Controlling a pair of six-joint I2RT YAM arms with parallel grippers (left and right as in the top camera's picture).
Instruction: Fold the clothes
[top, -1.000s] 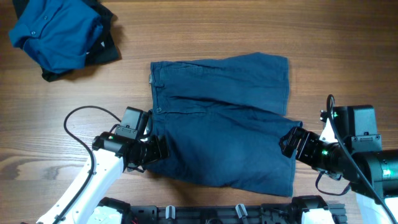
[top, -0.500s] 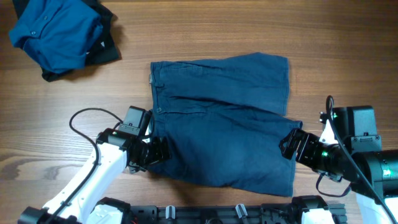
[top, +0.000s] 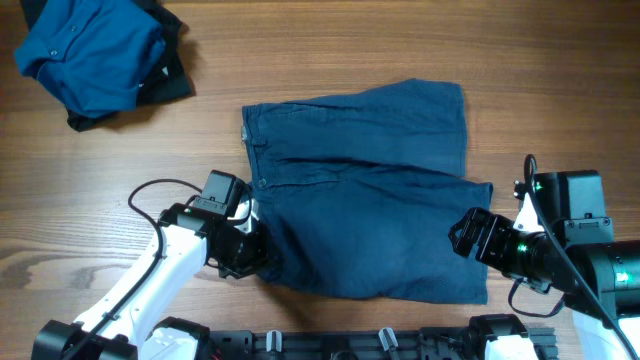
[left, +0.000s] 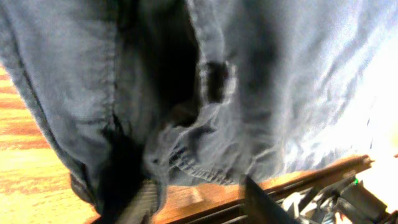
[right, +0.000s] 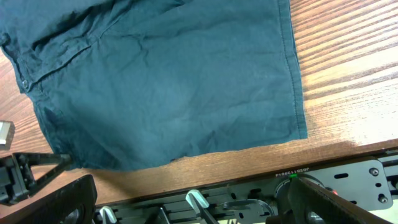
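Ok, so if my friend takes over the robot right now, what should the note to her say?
Left pincer: closing on the shorts at the near waistband corner.
Right pincer: open, empty, by the shorts' near hem corner.
Shorts lie flat in the middle; folded blue and black clothes are stacked in the far left corner.
Done: the stacked clothes are folded.
To do: fold the shorts, then add them to the stack.
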